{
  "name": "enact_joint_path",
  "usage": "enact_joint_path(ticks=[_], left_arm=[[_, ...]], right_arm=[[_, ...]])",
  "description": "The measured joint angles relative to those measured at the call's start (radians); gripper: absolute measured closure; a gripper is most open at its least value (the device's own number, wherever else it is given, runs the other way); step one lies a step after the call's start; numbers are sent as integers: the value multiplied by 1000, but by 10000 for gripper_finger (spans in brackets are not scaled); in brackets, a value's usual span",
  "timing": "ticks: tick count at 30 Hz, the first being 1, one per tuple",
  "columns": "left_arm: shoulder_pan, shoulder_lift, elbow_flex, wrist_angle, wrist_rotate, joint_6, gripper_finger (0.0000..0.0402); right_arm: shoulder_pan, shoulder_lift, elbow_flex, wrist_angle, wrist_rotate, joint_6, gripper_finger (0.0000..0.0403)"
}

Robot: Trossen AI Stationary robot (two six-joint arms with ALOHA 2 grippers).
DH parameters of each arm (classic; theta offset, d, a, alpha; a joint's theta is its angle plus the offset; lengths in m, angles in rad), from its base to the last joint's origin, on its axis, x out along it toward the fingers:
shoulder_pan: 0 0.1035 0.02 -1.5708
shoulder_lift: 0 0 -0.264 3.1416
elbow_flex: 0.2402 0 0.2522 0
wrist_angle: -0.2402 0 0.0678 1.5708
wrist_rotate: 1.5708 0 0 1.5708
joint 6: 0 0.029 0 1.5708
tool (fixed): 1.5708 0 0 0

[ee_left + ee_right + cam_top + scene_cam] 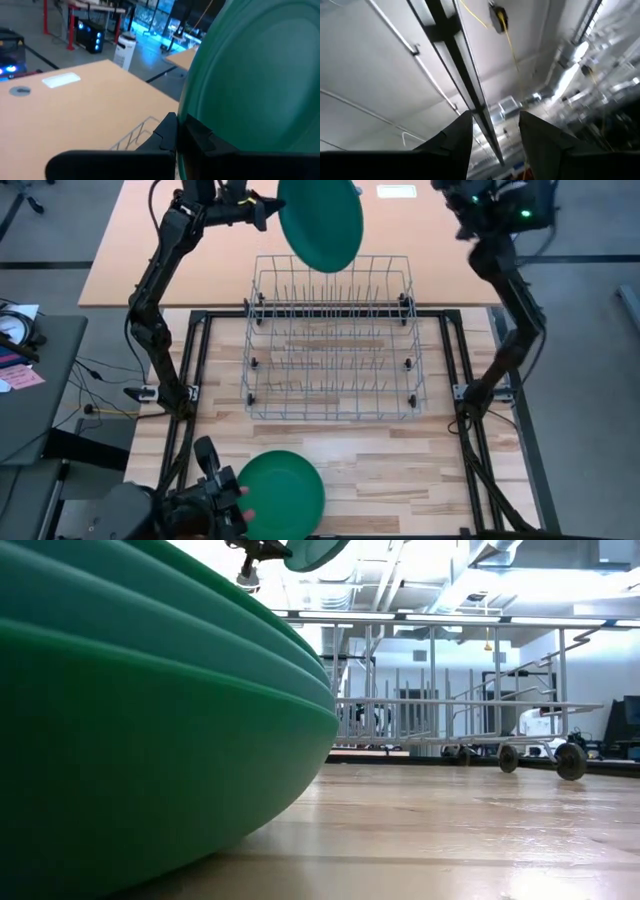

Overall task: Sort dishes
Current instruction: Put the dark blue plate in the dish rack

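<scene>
A dark green plate [320, 222] hangs in the air over the far-left part of the wire rack [332, 340], with my left gripper [268, 210] shut on it; it also shows at the top of the low view [312, 550]. More green plates [282, 492] lie stacked on the wooden table near its front-left edge, filling the low view's left [150, 720]. My right gripper [495, 135] is raised high at the far right, open, pointing up at the ceiling with nothing between its fingers. My left gripper pinches the plate's rim [189, 125] between its two fingers, one finger [167, 136] on each face. The fingers come level from the table's left side. The plate stands tilted on edge, lifted clear above the rack.
The rack stands on small wheels in the table's middle [450, 720], its upright tines bare. A light brown table [150, 250] lies beyond it. Dark gear [205, 500] sits beside the stacked plates at the near left. Bare wood [420, 470] lies in front of the rack.
</scene>
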Motion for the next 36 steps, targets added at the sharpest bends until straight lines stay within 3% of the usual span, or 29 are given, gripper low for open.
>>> enact_joint_path(ticks=[4,8,11,18,22,29,36], left_arm=[[0,0,0,64,-26,-1,401],[-1,1,0,183,-34,15,401],[-3,6,0,309,-14,48,401],[-19,73,0,623,142,46,401],[-33,102,0,738,147,99,401],[-58,116,0,668,145,388,401],[-65,115,0,546,120,431,401]], right_arm=[[138,-54,0,-295,163,-66,232],[262,-80,-5,-479,326,-112,220],[317,-97,-4,-551,392,-133,207],[409,-101,-3,-632,516,-286,187],[459,-99,-3,-729,627,-367,187],[540,-77,-3,-930,860,-638,187],[591,-26,-3,-909,1054,-912,187]])
